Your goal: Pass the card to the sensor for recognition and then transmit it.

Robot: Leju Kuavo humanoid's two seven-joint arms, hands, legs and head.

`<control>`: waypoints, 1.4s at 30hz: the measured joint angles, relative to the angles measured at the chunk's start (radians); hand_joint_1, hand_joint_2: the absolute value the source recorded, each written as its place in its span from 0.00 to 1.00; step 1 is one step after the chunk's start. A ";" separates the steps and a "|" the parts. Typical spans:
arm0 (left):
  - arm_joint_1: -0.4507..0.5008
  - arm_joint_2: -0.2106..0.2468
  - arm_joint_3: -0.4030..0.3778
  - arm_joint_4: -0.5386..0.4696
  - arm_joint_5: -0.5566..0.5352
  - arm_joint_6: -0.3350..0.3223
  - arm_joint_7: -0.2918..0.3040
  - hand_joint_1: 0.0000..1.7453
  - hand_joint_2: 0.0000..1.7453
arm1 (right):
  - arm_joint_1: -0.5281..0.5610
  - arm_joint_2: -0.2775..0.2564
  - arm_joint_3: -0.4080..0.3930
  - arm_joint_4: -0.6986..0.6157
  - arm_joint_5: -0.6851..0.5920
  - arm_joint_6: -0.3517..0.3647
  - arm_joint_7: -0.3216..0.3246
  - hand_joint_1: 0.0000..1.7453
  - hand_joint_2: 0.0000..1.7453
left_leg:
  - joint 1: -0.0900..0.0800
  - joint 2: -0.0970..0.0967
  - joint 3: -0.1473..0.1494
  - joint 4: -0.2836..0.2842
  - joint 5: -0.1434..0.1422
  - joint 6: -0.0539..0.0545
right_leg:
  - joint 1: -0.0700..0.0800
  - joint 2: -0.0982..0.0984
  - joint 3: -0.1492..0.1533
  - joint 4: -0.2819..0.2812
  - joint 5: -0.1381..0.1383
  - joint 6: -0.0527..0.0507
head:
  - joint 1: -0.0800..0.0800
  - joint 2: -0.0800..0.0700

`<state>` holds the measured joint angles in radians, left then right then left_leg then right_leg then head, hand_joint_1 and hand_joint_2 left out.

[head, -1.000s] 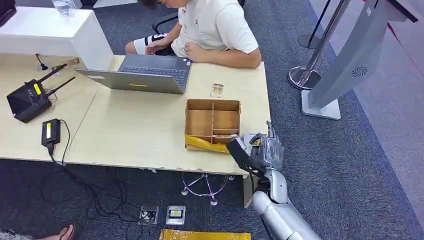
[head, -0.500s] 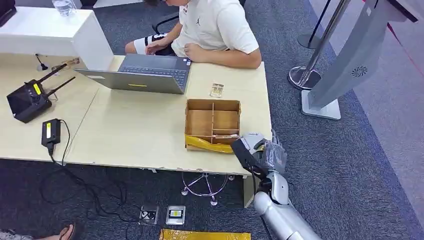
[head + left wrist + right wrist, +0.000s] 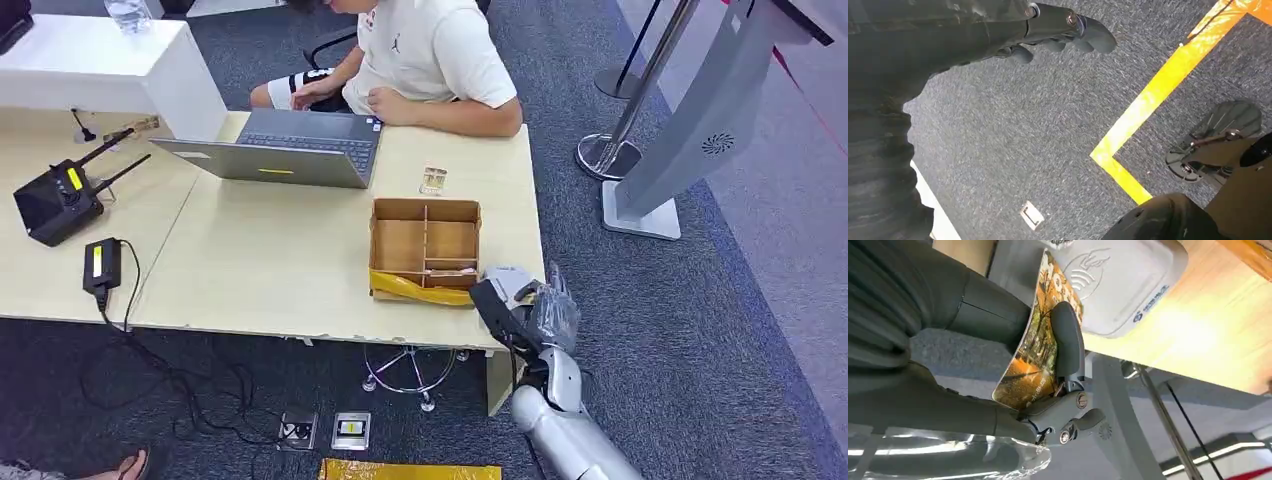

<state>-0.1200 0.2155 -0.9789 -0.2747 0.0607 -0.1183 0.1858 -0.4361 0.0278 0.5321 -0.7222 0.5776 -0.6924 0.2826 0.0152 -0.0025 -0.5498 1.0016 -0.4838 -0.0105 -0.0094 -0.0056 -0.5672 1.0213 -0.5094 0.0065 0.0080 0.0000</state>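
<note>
My right hand (image 3: 525, 308) hovers at the table's front right corner, just above the white card sensor (image 3: 506, 279). In the right wrist view this hand (image 3: 963, 320) pinches a card (image 3: 1035, 357) printed with an orange autumn picture between thumb and fingers. The card's far edge stands close over the sensor (image 3: 1120, 282), which bears a wireless symbol; I cannot tell whether they touch. My left hand (image 3: 998, 35) hangs over the grey carpet, its fingers loosely extended and holding nothing.
A divided cardboard box (image 3: 425, 245) sits just left of the sensor. A small card (image 3: 433, 180), a laptop (image 3: 290, 145) and a seated person (image 3: 430, 60) are at the table's far side. A grey kiosk stand (image 3: 700, 130) rises at the right.
My right hand has shifted slightly right and toward the table's front corner with the card, uncovering more of the white sensor. The person and the table items are unchanged.
</note>
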 joint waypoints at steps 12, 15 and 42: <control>0.002 0.000 0.000 0.000 -0.013 -0.011 0.000 0.00 1.00 | 0.030 0.027 -0.233 -0.438 0.198 -0.005 -0.237 1.00 1.00 | 0.000 0.000 -0.001 0.000 0.000 0.000 | 0.000 0.000 0.000 0.000 0.000 0.000 | 0.000 0.000; 0.001 0.000 0.000 0.000 -0.021 -0.018 0.000 0.00 1.00 | -0.021 0.034 -0.255 -0.549 0.215 -0.006 -0.213 1.00 1.00 | 0.000 0.000 0.000 0.000 0.000 0.000 | 0.000 0.000 0.000 0.000 0.001 0.000 | 0.000 0.000; -0.088 -0.018 -0.003 -0.002 -0.171 -0.080 -0.014 0.00 1.00 | -0.636 0.077 0.104 0.054 0.442 0.441 0.174 1.00 1.00 | 0.000 -0.004 -0.007 0.000 0.005 -0.001 | 0.000 -0.004 -0.005 0.000 0.004 0.000 | 0.000 0.000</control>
<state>-0.2082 0.1976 -0.9823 -0.2770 -0.1099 -0.1980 0.1717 -1.0720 0.1045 0.6359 -0.6680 1.0193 -0.2518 0.4566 0.0153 -0.0063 -0.5566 1.0021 -0.4786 -0.0114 -0.0092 -0.0099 -0.5720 1.0213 -0.5056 0.0063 0.0084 0.0000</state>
